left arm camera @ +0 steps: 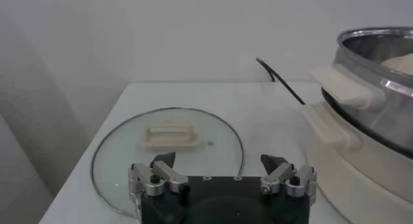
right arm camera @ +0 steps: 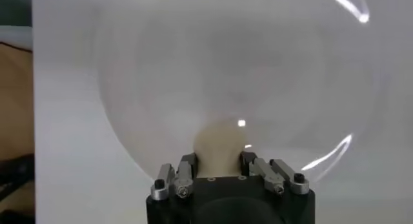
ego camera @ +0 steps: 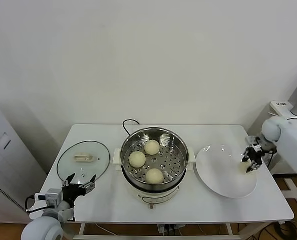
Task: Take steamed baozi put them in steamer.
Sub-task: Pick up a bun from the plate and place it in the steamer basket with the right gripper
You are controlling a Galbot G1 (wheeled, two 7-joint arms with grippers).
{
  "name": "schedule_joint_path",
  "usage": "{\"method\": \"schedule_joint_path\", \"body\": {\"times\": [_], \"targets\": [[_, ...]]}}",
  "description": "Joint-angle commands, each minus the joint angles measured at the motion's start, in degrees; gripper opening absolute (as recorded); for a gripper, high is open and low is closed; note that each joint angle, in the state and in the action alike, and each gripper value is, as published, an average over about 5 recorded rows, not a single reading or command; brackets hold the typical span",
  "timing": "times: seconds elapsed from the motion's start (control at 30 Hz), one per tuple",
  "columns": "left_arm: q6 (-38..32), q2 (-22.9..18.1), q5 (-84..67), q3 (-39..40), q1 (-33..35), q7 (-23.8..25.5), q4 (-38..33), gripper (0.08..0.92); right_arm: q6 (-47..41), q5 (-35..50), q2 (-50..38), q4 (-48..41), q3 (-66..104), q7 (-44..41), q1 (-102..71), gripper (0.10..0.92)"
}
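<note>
While gripped, baozi (right arm camera: 219, 144) smooth, cream, round

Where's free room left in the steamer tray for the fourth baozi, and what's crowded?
Steamer: three baozi fill the tray's left and front; the right half, toward the plate, is bare. Right hand is shut on the last baozi at the plate's right edge. Left hand, open, is parked by the glass lid.

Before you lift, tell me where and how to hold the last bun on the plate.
Grip the bun across its round sides at the widest part, coming from above: it is a smooth dome on the shallow plate, so nothing blocks a top approach. The right pincer already has a finger on either side of it; keep the squeeze gentle, since the dough likely dents.
</note>
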Motion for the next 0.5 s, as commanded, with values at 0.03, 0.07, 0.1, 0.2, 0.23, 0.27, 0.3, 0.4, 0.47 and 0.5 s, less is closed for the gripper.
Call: {"method": "schedule_joint_path", "body": {"times": [0.03, 0.07, 0.1, 0.2, 0.23, 0.27, 0.3, 0.4, 0.47, 0.5], "targets": [[-0.01, -0.05, 0.08, -0.16, 0.24, -0.04, -0.09, 0.823, -10.25, 25.45, -4.96, 15.43, -29.31, -1.15, 25.80, 0.424], [-0.01, -0.03, 0.08, -0.16, 0.25, -0.04, -0.13, 0.823, -11.28, 27.65, -4.98, 16.89, -31.13, -0.99, 27.94, 0.424], [-0.01, -0.01, 0.08, -0.13, 0.24, -0.04, -0.16, 0.823, -12.24, 29.68, -4.90, 18.48, -32.85, -0.74, 30.09, 0.424], [0.01, 0.03, 0.09, 0.02, 0.13, -0.06, -0.18, 0.823, -14.91, 34.22, -4.20, 22.78, -36.70, 0.48, 35.08, 0.426], [0.01, 0.01, 0.10, 0.08, 0.10, -0.07, -0.18, 0.823, -15.86, 35.32, -3.84, 24.24, -37.68, 1.12, 36.31, 0.426], [0.00, 0.00, 0.10, 0.13, 0.08, -0.07, -0.17, 0.823, -16.87, 36.38, -3.43, 25.56, -38.45, 1.80, 37.30, 0.427], [-0.02, 0.00, 0.11, 0.18, 0.07, -0.07, -0.16, 0.823, -18.13, 37.64, -2.91, 27.06, -39.22, 2.66, 38.31, 0.427], [-0.09, 0.04, 0.13, 0.24, 0.09, -0.03, -0.15, 0.823, -21.99, 41.23, -1.01, 30.63, -40.67, 5.31, 40.82, 0.426], [-0.13, 0.10, 0.13, 0.23, 0.09, -0.01, -0.20, 0.823, -24.20, 43.88, 0.51, 32.19, -41.33, 7.06, 42.08, 0.427], [-0.14, 0.12, 0.12, 0.21, 0.09, 0.00, -0.24, 0.823, -25.19, 45.28, 1.43, 32.81, -41.66, 8.00, 42.66, 0.428]]}}
